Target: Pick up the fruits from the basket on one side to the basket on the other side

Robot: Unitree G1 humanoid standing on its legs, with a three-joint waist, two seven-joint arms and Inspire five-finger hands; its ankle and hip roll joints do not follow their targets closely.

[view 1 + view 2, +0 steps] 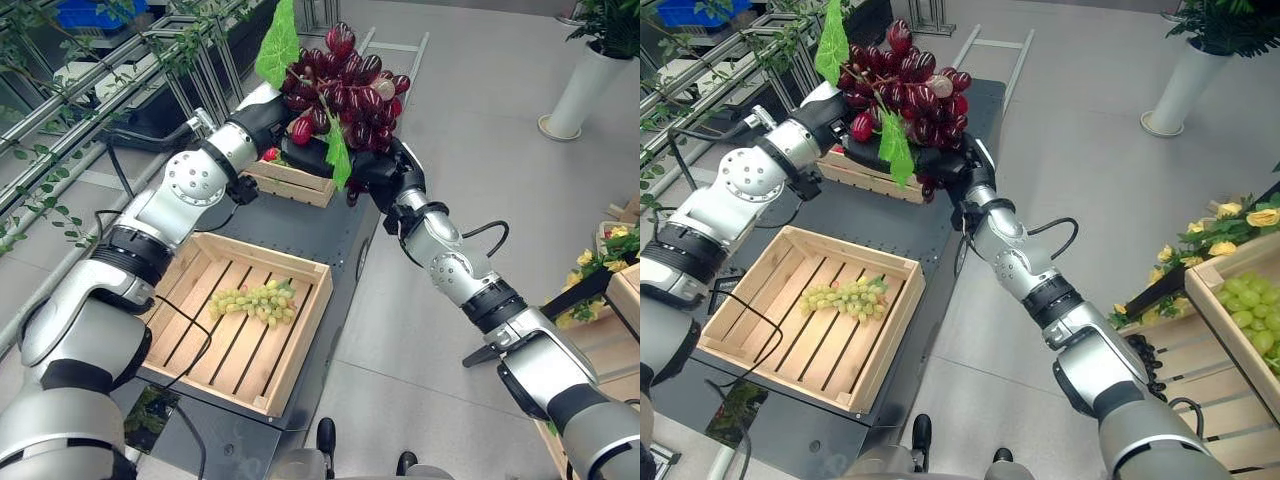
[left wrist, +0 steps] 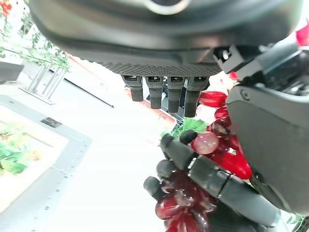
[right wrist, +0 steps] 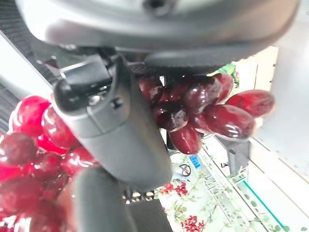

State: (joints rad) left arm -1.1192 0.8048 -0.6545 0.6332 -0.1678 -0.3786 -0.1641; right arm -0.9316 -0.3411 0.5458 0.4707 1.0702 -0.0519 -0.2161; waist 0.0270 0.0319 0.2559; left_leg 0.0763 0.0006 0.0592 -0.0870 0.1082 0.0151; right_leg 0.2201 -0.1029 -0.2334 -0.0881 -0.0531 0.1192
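A big bunch of red grapes [image 1: 345, 85] with green leaves is held up over the far wooden crate [image 1: 295, 182]. My left hand [image 1: 268, 115] is open at its left side, fingers straight. My right hand [image 1: 378, 170] cups it from the lower right, and its fingers [image 2: 193, 169] curl round the grapes [image 2: 222, 150]. More of the red grapes [image 3: 207, 111] hang past the right thumb [image 3: 116, 125]. The near wooden crate [image 1: 310, 330] holds a small bunch of green grapes [image 1: 258, 300].
Both crates stand on a dark table [image 1: 290, 225] whose right edge drops to the grey floor. A red fruit [image 1: 270, 155] lies in the far crate. A white planter [image 1: 585, 90] stands far right. A stand with green grapes [image 1: 1250, 310] and yellow flowers [image 1: 1230, 225] is on the right.
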